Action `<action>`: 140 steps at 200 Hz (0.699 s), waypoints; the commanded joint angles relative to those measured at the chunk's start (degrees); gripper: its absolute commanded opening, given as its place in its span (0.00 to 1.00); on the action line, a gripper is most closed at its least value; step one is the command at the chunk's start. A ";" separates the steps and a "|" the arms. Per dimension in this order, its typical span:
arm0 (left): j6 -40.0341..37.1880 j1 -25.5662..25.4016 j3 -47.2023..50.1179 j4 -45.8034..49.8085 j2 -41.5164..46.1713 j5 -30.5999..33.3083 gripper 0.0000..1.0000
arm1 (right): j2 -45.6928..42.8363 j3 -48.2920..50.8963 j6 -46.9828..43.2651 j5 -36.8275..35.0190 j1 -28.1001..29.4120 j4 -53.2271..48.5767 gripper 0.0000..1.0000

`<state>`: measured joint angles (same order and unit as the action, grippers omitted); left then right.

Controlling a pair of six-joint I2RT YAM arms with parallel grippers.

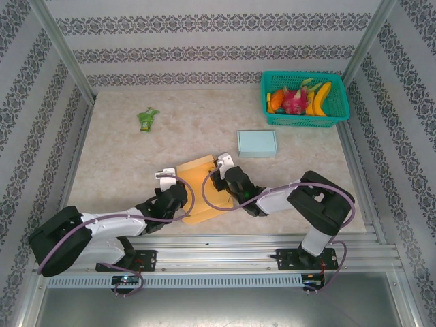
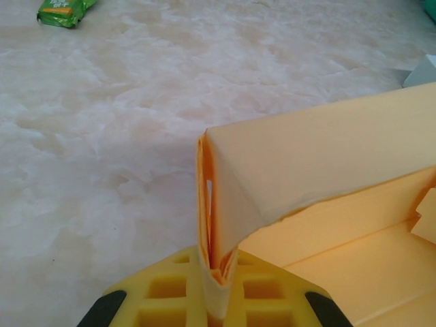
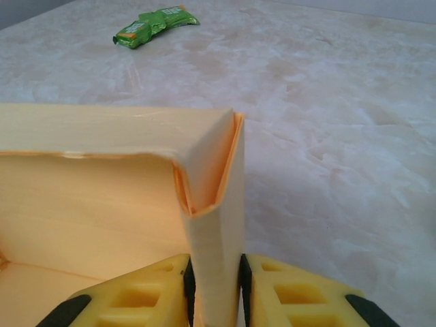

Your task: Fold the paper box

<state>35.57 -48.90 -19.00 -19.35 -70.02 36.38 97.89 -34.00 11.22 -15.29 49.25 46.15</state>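
From above, one teal basket [image 1: 303,120] is seen, with one orange paper box [image 1: 201,187], one blue box [image 1: 257,143] and one green packet [image 1: 146,118] left of it. Up close, the paper box's folded walls are seen pinched by the left gripper [image 2: 216,286] and the right gripper [image 3: 214,286].

Two arms, left arm [image 1: 102,230] and right arm [image 1: 289,197]: white-grey links between black joint housings, each trailed by a looping lilac cable [image 1: 192,196], bolted to black base plates [image 1: 306,259]. Gripper fingers [image 2: 163,300] moulded yellow, gridded with square recesses, black pads at the outer corners.
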 commanded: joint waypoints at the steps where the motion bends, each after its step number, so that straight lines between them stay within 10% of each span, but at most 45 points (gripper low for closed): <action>1: -0.36 -1.28 -1.41 -0.31 0.95 -1.85 0.00 | -0.94 0.29 -0.59 -1.84 -0.43 1.88 0.22; 58: 8.71 -1.45 -4.85 12.56 1.17 7.38 0.00 | -0.94 0.37 1.83 -22.45 1.89 -2.87 0.13; 121: 10.56 -2.74 -7.32 17.94 0.17 12.09 0.00 | -1.79 0.28 1.28 -29.42 1.94 -5.73 0.16; 140: 10.30 -2.77 -7.38 17.66 0.29 11.60 0.00 | -2.93 1.72 0.04 -21.54 0.59 -3.66 0.24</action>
<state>43.31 -51.81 -26.20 -7.51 -70.06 40.56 96.77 -34.11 12.05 -32.53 53.12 44.82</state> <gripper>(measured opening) 0.078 0.191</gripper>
